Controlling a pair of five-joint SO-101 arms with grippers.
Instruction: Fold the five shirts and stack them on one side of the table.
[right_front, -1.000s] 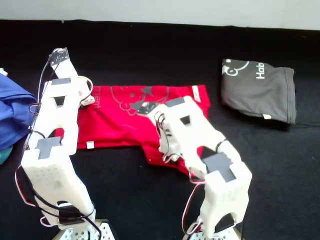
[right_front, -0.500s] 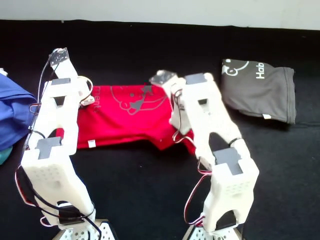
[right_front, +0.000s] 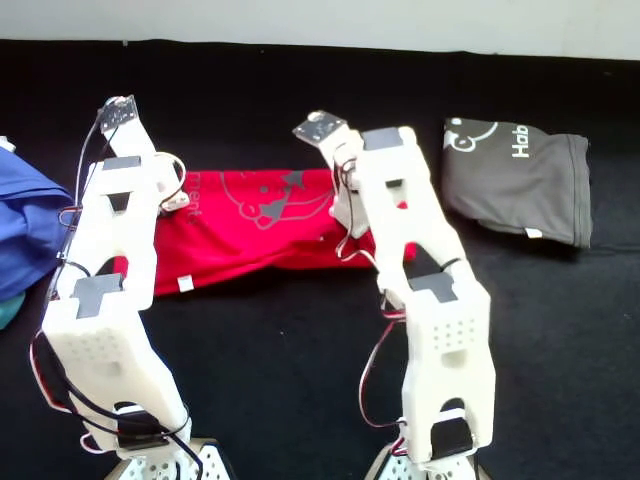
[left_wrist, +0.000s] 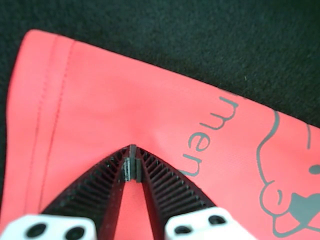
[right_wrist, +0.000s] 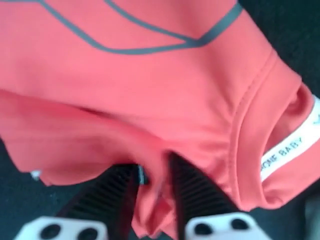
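Red shirt (right_front: 250, 230) lies centre tabletop (right_front: 280, 340): left hand (left_wrist: 130, 170) pinched shut on its nine-o'clock hem (left_wrist: 45, 100), anchoring it; right hand (right_wrist: 155, 175) opening on bunched fabric near the collar (right_wrist: 250, 115) at three o'clock, after folding it over.

Red shirt (right_front: 250, 235) flap farther back

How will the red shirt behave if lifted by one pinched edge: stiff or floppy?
Likely floppy: the red shirt bunches into folds in the right gripper. Probably light: it's thin and lies flat by the left gripper. It may sag wherever unsupported.
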